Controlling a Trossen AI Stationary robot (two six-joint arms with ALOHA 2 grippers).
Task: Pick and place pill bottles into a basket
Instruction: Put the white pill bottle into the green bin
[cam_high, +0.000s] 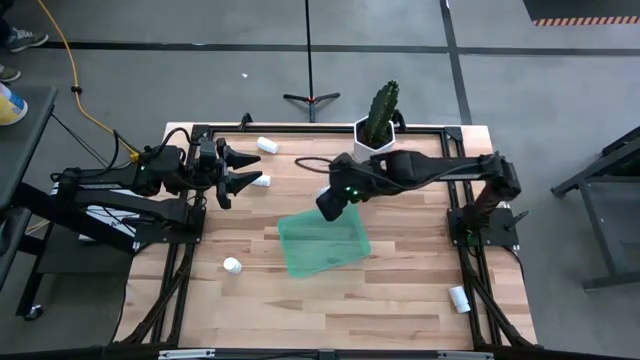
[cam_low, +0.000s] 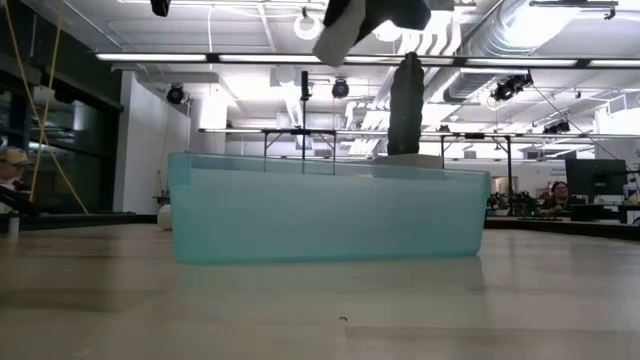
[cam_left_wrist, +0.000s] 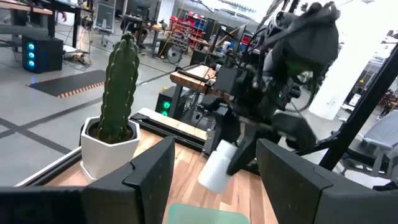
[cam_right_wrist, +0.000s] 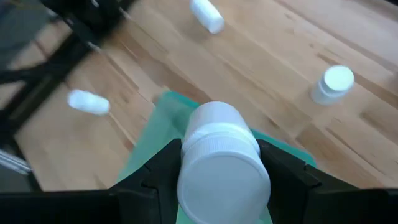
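White pill bottle (cam_right_wrist: 221, 162) (label unseen) in right tool (cam_right_wrist: 221, 171).

Five pill bottles: one near the far edge (cam_high: 267, 144); one beside the left arm (cam_high: 261, 181); one upright (cam_high: 232, 265); one at the near right (cam_high: 459, 298); one gripped (cam_right_wrist: 219, 163); one green basket (cam_high: 300, 258); one potted cactus (cam_high: 379, 122); two arms.

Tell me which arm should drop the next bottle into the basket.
Right. The right gripper is shut on a pill bottle above the basket; the left gripper is open and empty, off to the side.
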